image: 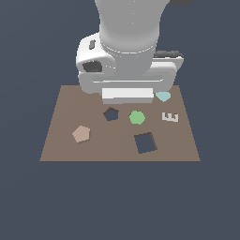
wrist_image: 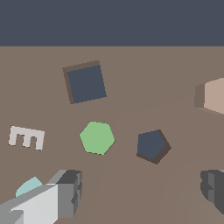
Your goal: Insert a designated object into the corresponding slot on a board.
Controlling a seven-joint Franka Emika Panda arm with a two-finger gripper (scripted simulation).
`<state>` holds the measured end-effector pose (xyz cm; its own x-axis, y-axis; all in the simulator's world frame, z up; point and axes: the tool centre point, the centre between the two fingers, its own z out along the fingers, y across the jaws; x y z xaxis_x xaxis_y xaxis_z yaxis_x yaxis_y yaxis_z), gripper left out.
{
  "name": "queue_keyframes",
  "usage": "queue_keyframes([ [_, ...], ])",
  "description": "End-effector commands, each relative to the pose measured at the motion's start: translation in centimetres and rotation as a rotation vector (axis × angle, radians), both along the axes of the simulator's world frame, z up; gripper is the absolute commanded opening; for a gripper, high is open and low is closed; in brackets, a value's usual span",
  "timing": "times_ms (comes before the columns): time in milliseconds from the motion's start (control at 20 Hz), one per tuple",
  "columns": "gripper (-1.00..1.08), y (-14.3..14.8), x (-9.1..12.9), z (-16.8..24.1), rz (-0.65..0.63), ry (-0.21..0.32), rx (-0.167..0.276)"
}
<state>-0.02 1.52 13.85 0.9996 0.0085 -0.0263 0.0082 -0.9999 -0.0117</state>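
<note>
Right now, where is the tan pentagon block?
In the exterior view the tan pentagon block lies flat on the board, toward that view's left, apart from the pentagon slot and the open gripper.

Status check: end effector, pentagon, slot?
End effector open, empty. Pentagon flat on board, untouched. Slot open, apart from hexagon. Nothing between.

Bare board (image: 65, 145) rings the tan pentagon (image: 81, 133) — nothing crowds it. The pentagon hole (image: 111, 114) sits tighter — green hexagon (image: 137, 117) just beside, square hole (image: 145, 143) near.
</note>
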Motion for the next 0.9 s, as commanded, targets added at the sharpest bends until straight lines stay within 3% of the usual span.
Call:
queue_keyframes([
  [0,1.00,0.0,0.0,0.0,0.000,0.000,0.000],
  [450,1.00,-0.4,0.7,-0.5,-0.064,-0.001,-0.002],
  [850,1.00,-1.6,2.5,-1.7,-0.235,-0.003,-0.006],
])
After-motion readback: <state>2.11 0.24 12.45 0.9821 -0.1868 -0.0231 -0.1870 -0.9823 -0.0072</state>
